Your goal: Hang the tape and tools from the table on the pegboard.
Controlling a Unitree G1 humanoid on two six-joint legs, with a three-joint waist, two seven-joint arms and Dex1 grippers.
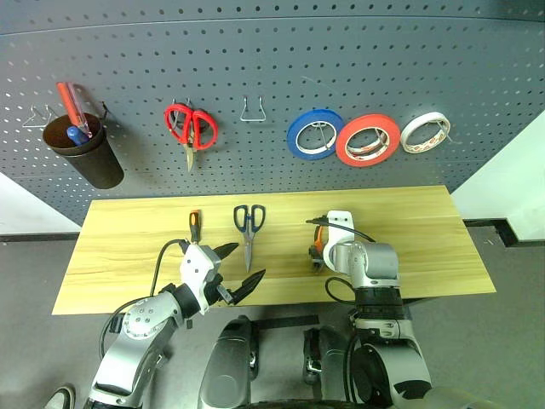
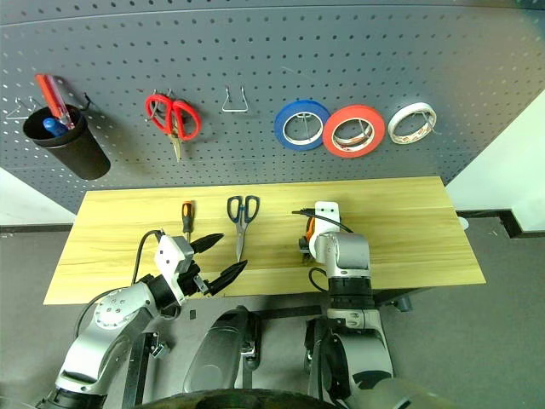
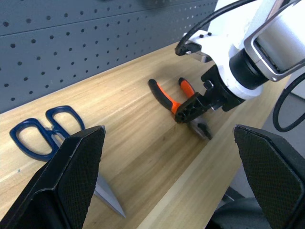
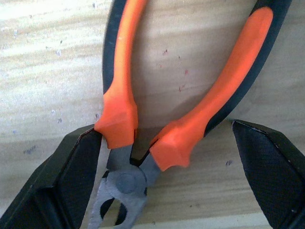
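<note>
- Head views: no readable writing is seen anywhere. The red tape is found hung on the pegboard; screwdriver and blue-handled scissors are laid flat on the table.
- Left wrist view: the left gripper is held wide apart, nothing gripped.
- Right wrist view: the right gripper is spread open, fingers either side of the pliers, which lie on the table, not clamped.

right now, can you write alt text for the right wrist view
Orange-and-black-handled pliers lie on the light wooden table, seen from close above, steel jaws nearest the camera. The right tool is open, its two black fingers on either side of the pliers' pivot, not gripping them.
</note>
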